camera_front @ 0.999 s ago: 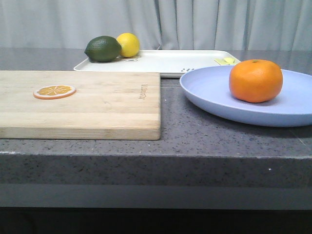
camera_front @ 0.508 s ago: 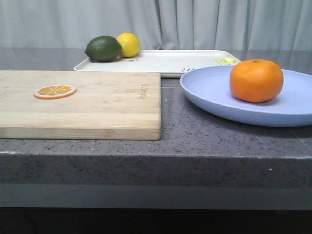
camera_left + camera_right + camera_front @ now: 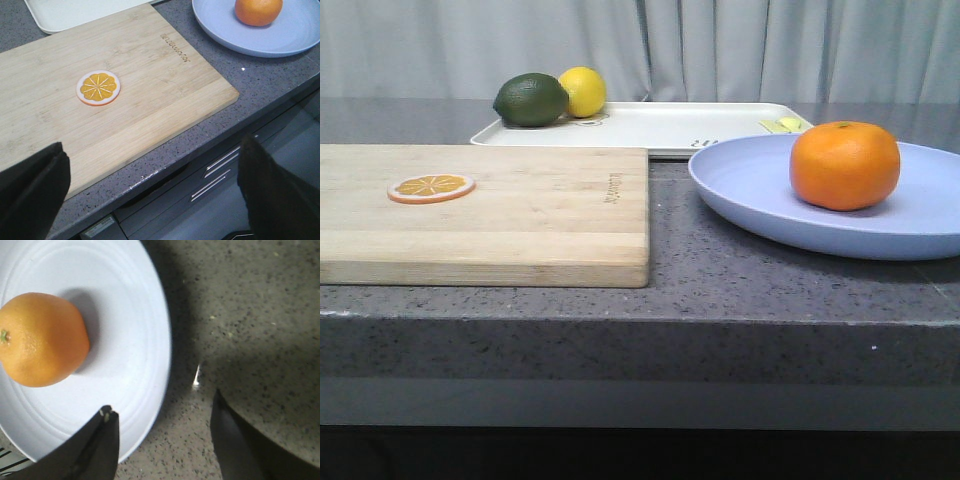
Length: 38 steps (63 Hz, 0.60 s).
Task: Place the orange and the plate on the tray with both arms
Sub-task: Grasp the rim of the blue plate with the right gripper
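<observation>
**Desk:** Right hand (image 3: 162, 440) — what's its status?

**Photog:** Fingers spread wide, nothing between them. It hangs over the plate (image 3: 135, 315) rim; one finger sits above the lavender edge, the other over bare grey counter (image 3: 250, 315). Whether it touches the rim, can't tell.

**Desk:** And the left hand (image 3: 150, 190)?

**Photog:** Also wide apart and empty, poised above the near edge of the wooden cutting board (image 3: 150, 90), w/ the orange slice (image 3: 98, 88) ahead of it. Well away from the fruit.

**Desk:** Where's the cargo?

**Photog:** Orange (image 3: 844, 165) sits on the plate, toward the robot's right. Tray (image 3: 660, 125) lies behind, at the back of the counter, w/ a dark green fruit (image 3: 531, 99) and a lemon (image 3: 583, 91) at its left end. Plate rim looks close to the tray's front edge; touching or not, unclear.

**Desk:** Which step, then?

**Photog:** Approach, by my read: nothing gripped, nothing on the tray yet. Next move prob. needs the right hand to drop and straddle the rim before closing, and the left to cross over to the orange. Lift level, or the fruit could roll.
</observation>
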Each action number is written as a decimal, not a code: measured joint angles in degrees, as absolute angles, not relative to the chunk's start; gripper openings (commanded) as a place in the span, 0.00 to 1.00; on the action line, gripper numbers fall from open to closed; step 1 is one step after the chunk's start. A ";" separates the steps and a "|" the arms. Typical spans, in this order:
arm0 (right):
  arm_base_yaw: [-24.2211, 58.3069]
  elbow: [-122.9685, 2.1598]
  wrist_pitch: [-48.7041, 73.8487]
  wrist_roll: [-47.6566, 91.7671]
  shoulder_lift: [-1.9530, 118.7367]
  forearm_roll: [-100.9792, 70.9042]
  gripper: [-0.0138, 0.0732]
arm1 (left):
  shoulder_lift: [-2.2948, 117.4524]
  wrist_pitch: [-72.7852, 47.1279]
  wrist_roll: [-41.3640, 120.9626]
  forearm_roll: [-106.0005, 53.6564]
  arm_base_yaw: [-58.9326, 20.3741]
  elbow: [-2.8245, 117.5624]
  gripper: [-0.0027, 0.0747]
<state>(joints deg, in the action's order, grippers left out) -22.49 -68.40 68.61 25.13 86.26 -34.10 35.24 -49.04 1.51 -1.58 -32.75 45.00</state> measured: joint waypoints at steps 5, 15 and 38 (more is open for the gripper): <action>-21.84 -68.43 68.50 25.87 88.06 -34.84 0.65 | 35.24 -49.04 1.51 -1.58 -32.75 45.00 0.89; -20.35 -68.43 67.60 26.93 90.71 -35.59 0.65 | 35.24 -49.04 1.51 -1.58 -32.75 45.00 0.89; -16.39 -68.49 64.91 27.40 94.26 -35.99 0.50 | 35.24 -49.04 1.51 -1.58 -32.75 45.00 0.89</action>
